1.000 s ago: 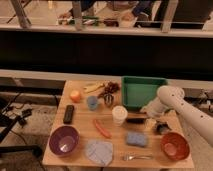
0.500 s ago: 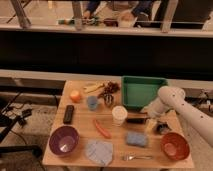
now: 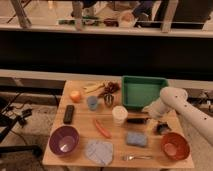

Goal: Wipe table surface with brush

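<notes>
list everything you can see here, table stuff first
table surface: 1, light tan, centre
tray: 1, green, back right
brush: 1, black, right of white cup
white cup: 1, white, mid-table
blue cup: 1, blue, left of white cup
remote-like slab: 1, black, left side
round fruit: 1, orange, back left
yellow item: 1, yellow, back edge
grape-like cluster: 1, dark red, left of tray
shiny clip-like object: 1, dark, right of blue cup
sausage-like item: 1, red-orange, front of centre
purple bowl: 1, purple, front left
cloth: 1, grey-blue, front edge
sponge: 1, blue, front, right of centre
fork: 1, silver, front edge
brown bowl: 1, orange-brown, front right
arm: 1, white, entering from right
gripper: 1, white, at arm's end, right of brush
</notes>
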Tool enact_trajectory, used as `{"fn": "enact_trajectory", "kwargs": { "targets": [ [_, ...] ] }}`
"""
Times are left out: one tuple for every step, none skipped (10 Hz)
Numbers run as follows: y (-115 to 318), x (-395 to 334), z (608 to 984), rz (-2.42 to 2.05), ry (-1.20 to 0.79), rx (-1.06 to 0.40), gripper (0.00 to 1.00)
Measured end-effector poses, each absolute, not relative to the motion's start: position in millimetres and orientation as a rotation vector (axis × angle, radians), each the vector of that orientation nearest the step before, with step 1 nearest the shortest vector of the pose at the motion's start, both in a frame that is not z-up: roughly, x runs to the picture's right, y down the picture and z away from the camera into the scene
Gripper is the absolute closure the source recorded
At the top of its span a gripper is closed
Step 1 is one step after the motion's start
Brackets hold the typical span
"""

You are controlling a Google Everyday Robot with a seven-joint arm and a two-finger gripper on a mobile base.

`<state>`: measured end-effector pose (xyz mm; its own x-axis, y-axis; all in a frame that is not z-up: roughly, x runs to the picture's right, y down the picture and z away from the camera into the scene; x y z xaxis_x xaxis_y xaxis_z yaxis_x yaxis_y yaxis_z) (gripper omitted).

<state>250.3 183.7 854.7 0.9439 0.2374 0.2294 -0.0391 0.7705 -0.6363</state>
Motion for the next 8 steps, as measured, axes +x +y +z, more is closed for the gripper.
{"fn": "enact_trajectory", "kwargs": {
  "targets": [
    [183.6,249.2,854.3,0.151,-0.309,-0.676,0.37],
    [183.9,249.0,853.9,0.149,-0.311,-0.675,0.47],
    [184.3,249.2,853.7,0.148,-0.312,-0.675,0.55],
    [184.6,248.4,854.3,0.145,-0.314,-0.674,0.66],
    [186.3,247.2,854.6,0.142,-0.316,-0.680,0.71],
    [186.6,246.7,855.3,0.140,-0.317,-0.681,0.71],
    [187.4,247.1,855.5,0.139,-0.316,-0.682,0.72],
    [188.2,247.1,855.3,0.137,-0.315,-0.684,0.78]
  ]
}}
